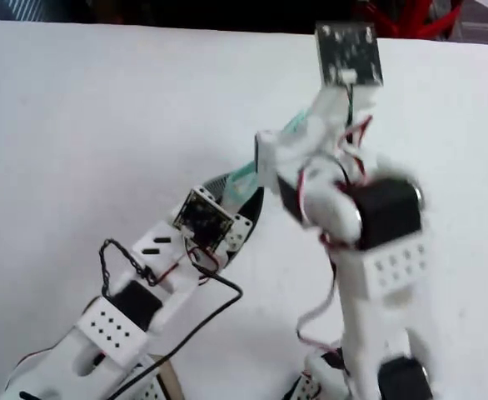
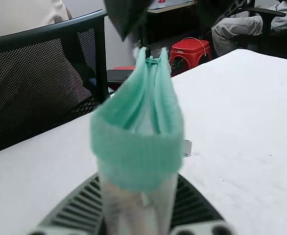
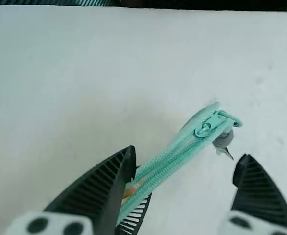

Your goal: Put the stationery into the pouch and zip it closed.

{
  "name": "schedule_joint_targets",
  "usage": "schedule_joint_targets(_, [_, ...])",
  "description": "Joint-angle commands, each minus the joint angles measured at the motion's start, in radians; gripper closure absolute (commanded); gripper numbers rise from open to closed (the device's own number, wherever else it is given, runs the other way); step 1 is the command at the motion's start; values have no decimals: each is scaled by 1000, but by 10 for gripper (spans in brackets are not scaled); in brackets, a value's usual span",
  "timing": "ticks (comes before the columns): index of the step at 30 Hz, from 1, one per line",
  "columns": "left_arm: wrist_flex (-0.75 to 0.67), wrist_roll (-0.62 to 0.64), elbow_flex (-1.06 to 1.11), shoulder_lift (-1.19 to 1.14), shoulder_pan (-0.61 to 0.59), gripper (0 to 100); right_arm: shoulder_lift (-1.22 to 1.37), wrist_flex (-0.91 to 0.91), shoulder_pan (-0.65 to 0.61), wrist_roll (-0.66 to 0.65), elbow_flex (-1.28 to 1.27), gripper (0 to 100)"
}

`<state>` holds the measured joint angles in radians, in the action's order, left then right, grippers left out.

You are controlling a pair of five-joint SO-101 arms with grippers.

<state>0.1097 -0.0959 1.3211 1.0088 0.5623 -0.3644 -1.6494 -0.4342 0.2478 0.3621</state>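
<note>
At the middle of the white surface point(image 1: 77, 125), the mint pouch point(image 2: 138, 142) looks soft and light, likely to buckle. The left hand point(image 2: 136, 208) is clenched on its near end. The right hand point(image 3: 186, 157) is released, its jaws flanking the small zipper pull point(image 3: 209, 128), the best hold.

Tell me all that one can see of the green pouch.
The pouch is mint green, seemingly soft fabric, long and narrow, with a matching zip whose slider sits at one end. A grey pointed tip pokes out beside it. The left end effector grips the other end; the right end effector stands open around the slider end.
</note>
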Motion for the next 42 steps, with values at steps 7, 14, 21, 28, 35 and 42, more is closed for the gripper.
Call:
schedule_joint_targets(7, [14,-12,0,-18,-7,973,317,-71,-18,74,233,684])
schedule_joint_targets(14, [14,-12,-2,-18,-12,973,236,-73,-35,64,160,684])
schedule_joint_targets(21, [12,-14,5,-18,-13,973,213,-70,-41,64,81,807])
schedule_joint_targets(28, [15,-14,5,-18,-13,954,213,-70,-24,-51,87,988])
schedule_joint_targets(35, [226,104,-37,127,-13,797,222,-68,137,-292,259,981])
schedule_joint_targets(42, [677,115,-152,536,-13,760,216,-54,120,-628,285,981])
